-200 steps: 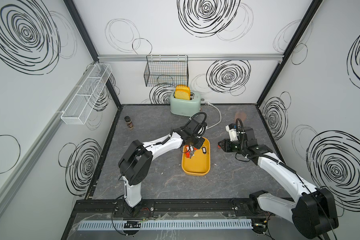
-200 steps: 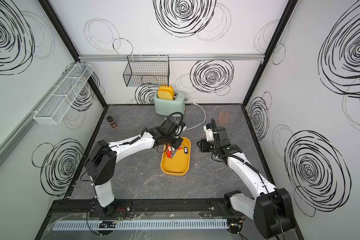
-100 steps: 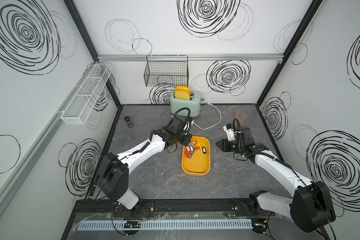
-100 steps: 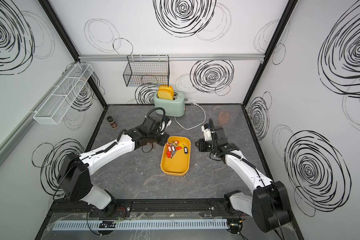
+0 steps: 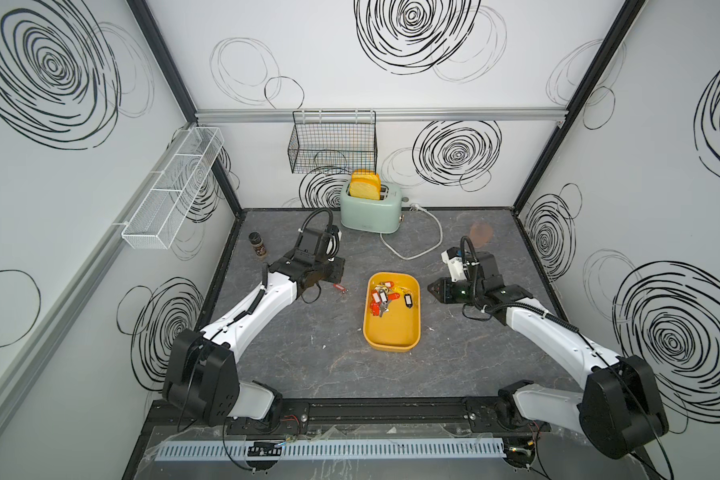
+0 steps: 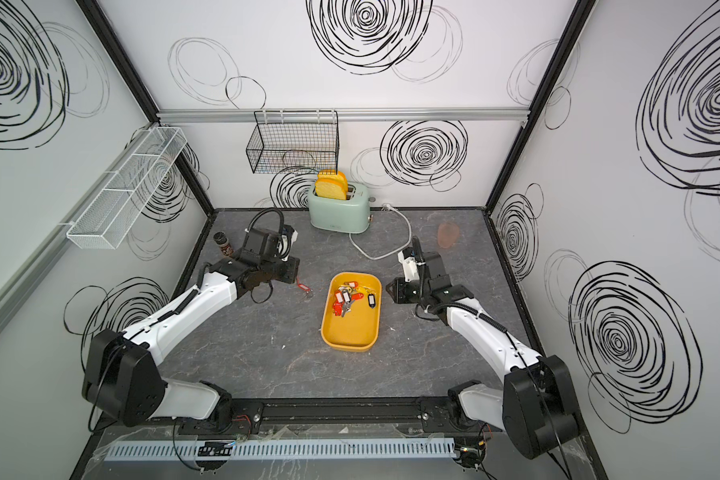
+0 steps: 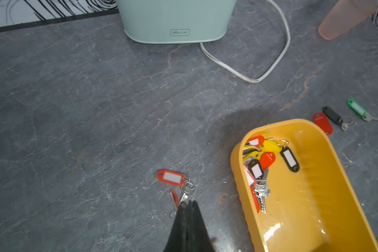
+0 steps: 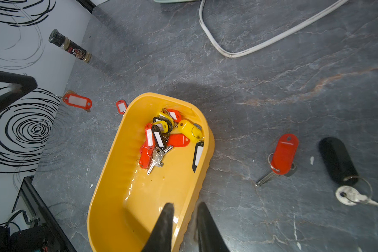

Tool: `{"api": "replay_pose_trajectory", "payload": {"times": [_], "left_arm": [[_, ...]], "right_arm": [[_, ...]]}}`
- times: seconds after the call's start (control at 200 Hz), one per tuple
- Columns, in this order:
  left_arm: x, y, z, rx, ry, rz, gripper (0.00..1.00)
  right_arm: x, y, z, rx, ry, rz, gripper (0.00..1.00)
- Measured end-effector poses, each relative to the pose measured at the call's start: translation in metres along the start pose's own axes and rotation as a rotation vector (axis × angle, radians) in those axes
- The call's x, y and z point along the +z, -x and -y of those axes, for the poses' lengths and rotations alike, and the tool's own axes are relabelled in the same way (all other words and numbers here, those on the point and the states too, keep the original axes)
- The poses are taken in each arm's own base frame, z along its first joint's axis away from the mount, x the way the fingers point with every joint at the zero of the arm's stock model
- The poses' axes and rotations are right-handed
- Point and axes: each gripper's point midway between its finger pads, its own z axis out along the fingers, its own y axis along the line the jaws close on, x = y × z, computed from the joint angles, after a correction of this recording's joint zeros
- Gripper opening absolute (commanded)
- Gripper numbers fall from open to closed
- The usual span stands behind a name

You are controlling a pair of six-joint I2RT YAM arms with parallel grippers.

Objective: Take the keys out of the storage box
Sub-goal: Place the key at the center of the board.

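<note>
The storage box, a mustard-yellow tray, sits mid-table with a heap of tagged keys at its far end. My left gripper is shut just left of the box. A red-tagged key hangs edge-on at its fingertips. Another red-tagged key lies flat on the table just beyond. My right gripper hovers just right of the box's right wall. Red and black tagged keys lie on the table right of the box, and a green one beyond them.
A mint toaster with toast stands at the back, its white cord looping toward the box. A spice bottle stands by the left wall and a pink cup at the back right. A black wire basket and a white mesh basket hang on the walls.
My left arm has swung from over the box's far end out to the table left of it, jaws still shut. The right arm and the box have barely moved.
</note>
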Motion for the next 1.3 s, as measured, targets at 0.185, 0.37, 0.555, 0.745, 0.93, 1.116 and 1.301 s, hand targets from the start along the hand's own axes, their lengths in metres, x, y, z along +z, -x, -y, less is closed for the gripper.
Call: {"api": "replay_pose_trajectory", "payload": {"times": [0.185,0.37,0.555,0.745,0.93,1.116,1.301], "left_arm": [[0.005,-0.010,-0.028,-0.062,0.064,-0.023,0.01],[0.016,-0.021,-0.047,-0.102,0.126,-0.048,0.00],[0.023,-0.039,-0.067,-0.141,0.180,-0.091,0.01],[0.030,-0.048,-0.076,-0.165,0.200,-0.117,0.03],[0.041,-0.065,-0.078,-0.170,0.202,-0.158,0.06],[0.049,-0.078,-0.079,-0.174,0.204,-0.199,0.19],[0.050,-0.076,-0.075,-0.183,0.181,-0.192,0.31]], "right_arm": [[0.000,0.000,0.000,-0.001,0.000,0.001,0.24],[0.000,0.000,0.000,-0.001,-0.001,0.001,0.24],[0.000,0.000,0.000,-0.001,-0.002,0.002,0.24],[0.002,-0.001,0.002,0.002,-0.005,-0.004,0.24],[0.003,-0.001,0.002,0.003,-0.006,-0.008,0.24],[0.003,-0.001,0.002,0.002,-0.006,-0.006,0.24],[0.003,-0.001,0.002,0.002,-0.007,-0.005,0.24]]}}
